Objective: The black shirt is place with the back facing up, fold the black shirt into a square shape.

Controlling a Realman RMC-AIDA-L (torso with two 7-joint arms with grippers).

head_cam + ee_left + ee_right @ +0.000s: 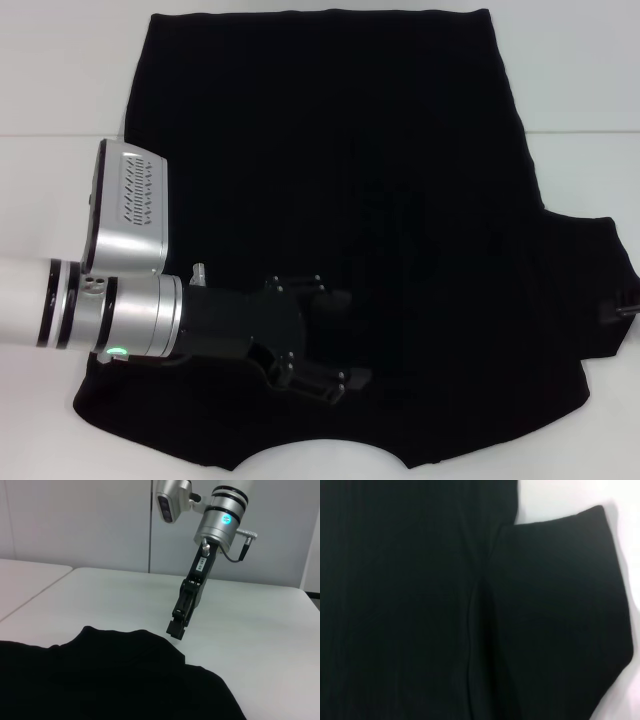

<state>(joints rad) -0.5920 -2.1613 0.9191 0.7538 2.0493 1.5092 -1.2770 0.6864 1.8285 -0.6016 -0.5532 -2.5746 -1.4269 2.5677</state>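
The black shirt (330, 170) lies spread flat on the white table (60, 80), its curved neckline at the near edge. No lettering shows on it. My left gripper (350, 340) reaches in from the left and hovers open over the shirt's near middle, nothing between its jaws. My right gripper (176, 629) hangs point-down just above the table beside the edge of the shirt's right sleeve (130, 645). That sleeve (560, 610) and the side seam fill the right wrist view. The left sleeve is hidden.
White table surface (260, 630) extends beyond the right sleeve and along the left of the shirt. A seam between two tabletops (30, 133) runs at the far left. A pale wall (90, 525) stands behind the table.
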